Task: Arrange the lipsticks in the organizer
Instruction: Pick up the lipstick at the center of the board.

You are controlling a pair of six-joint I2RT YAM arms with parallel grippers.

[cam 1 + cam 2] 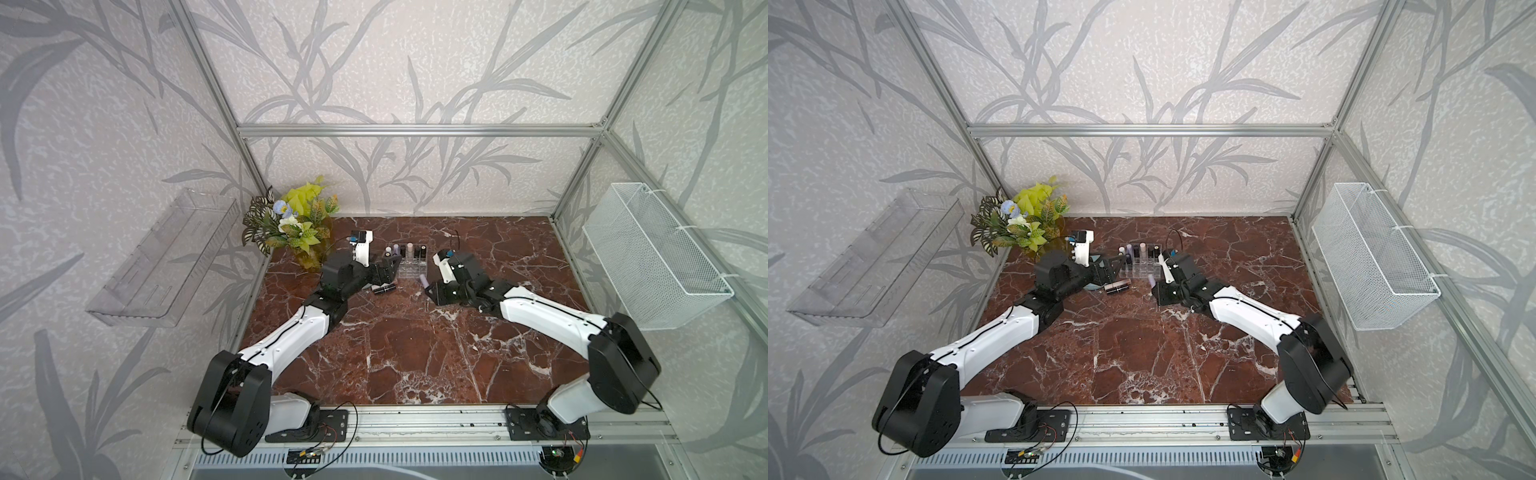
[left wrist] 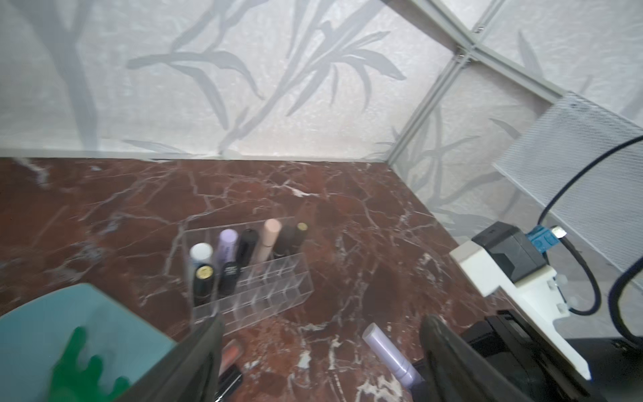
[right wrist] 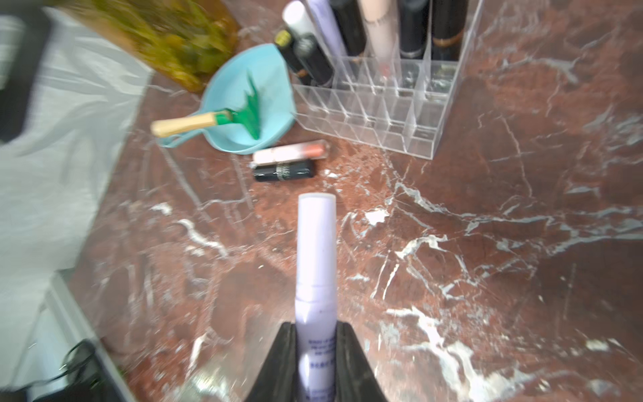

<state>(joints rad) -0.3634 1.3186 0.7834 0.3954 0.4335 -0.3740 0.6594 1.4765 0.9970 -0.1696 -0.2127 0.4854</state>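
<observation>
Over the red-brown marble table (image 3: 487, 261), the right hand (image 3: 315, 325), clamped low on the lilac cylindrical lipstick (image 3: 316, 243), may jam it against the clear acrylic organizer (image 3: 400, 132) upper right; left hand (image 2: 323, 320) gapes empty.

Left arm (image 1: 291, 336) stretched forward, wrist turned inward; left gripper (image 2: 322, 325) jaws wide apart. Right arm (image 1: 548, 316) reaches inward, low; right gripper (image 3: 316, 329) clamped on lilac lipstick (image 3: 316, 250), tube jutting forward.
</observation>
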